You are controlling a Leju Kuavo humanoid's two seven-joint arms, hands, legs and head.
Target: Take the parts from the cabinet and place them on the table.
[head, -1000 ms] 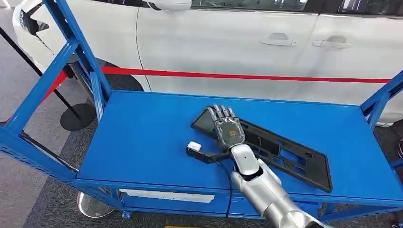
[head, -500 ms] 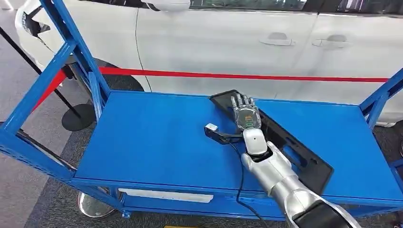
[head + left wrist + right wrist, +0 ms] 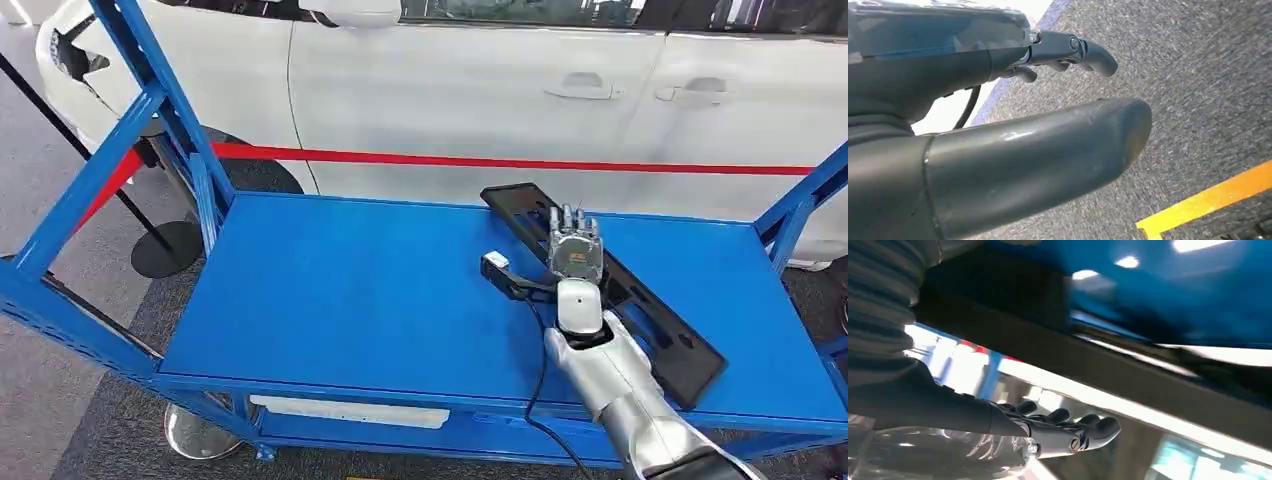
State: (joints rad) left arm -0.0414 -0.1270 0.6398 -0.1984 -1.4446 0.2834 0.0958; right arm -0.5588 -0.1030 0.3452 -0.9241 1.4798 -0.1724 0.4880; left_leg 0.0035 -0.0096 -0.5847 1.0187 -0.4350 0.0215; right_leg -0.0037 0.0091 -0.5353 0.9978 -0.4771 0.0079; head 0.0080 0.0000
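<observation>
A long black plastic panel [image 3: 668,338] with several cut-outs lies slanted on the blue rack's shelf [image 3: 340,290], right of its middle. My right hand [image 3: 574,250] grips the panel near its far end, fingers laid over its top face. In the right wrist view the panel's dark edge [image 3: 1048,347] runs across, with the fingers [image 3: 1063,432] stretched along one side of it. My left hand [image 3: 1038,100] hangs over grey carpet, its fingers loosely extended and holding nothing.
A white car [image 3: 480,90] stands just behind the rack, with a red barrier tape [image 3: 450,158] along it. Blue frame posts rise at the shelf's left [image 3: 150,100] and right [image 3: 810,200] ends. A black stanchion base [image 3: 165,245] sits on the floor at left.
My right hand has swung to the right and farther back across the shelf, taking the black panel with it. The panel has turned and now lies steeper, closer to the shelf's right end.
</observation>
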